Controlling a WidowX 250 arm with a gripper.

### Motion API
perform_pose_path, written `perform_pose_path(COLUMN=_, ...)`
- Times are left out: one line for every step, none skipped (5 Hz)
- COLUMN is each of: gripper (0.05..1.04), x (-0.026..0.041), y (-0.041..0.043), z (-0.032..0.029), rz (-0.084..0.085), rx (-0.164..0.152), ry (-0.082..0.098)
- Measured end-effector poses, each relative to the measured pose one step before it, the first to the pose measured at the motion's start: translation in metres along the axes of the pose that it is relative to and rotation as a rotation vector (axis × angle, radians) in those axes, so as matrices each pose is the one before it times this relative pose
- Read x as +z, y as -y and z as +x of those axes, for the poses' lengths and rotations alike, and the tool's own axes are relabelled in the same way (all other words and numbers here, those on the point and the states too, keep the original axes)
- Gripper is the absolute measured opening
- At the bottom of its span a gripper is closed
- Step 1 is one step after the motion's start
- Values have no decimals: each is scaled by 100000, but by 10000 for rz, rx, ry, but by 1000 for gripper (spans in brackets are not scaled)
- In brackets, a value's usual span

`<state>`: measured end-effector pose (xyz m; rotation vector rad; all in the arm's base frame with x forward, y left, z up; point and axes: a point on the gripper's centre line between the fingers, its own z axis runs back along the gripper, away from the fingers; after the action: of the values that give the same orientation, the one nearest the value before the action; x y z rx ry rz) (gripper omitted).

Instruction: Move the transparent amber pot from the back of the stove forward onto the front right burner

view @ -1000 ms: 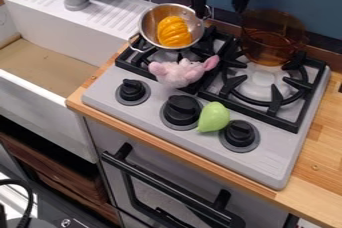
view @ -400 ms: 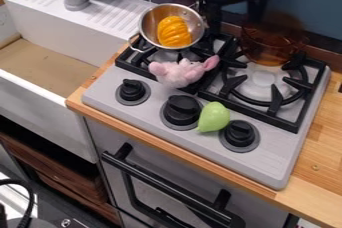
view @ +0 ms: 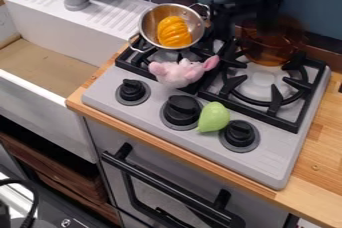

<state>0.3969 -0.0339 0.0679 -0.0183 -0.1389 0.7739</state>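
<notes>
From my end, I have the gripper (view: 254, 19) at the top of the camera view, over the back right of the stovetop (view: 257, 164). It is a dark blur, so I can't tell whether it is open or closed, or whether it holds anything. Nearest to it is a see-through amber bowl (view: 268, 52), behind the right burner; the gripper overlaps its upper part, so its rim is hard for me to make out, and I can't tell if they touch.

Left of that, a two-handled metal pot (view: 191, 18) sits tilted on the back left of the black grates (view: 270, 103), with a ridged orange toy (view: 174, 32) inside. Just in front of the pot, a pink plush toy (view: 179, 73) lies across the grates. A green pear-shaped toy (view: 214, 117) rests between the middle and right knobs. The white sink (view: 50, 97) at left is cut off by the frame, as is a black cable (view: 31, 199) below. I see faint markings near the stovetop's front right corner, too small to read.
</notes>
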Motion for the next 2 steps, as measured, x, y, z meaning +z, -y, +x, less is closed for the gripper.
perform_pose_path(gripper=926, x=-330, y=752, z=-416, rz=-142, rx=-88, ry=378)
perform_pose_path(gripper=659, x=-235, y=142, z=-145, rz=-51, rx=-5, ry=125)
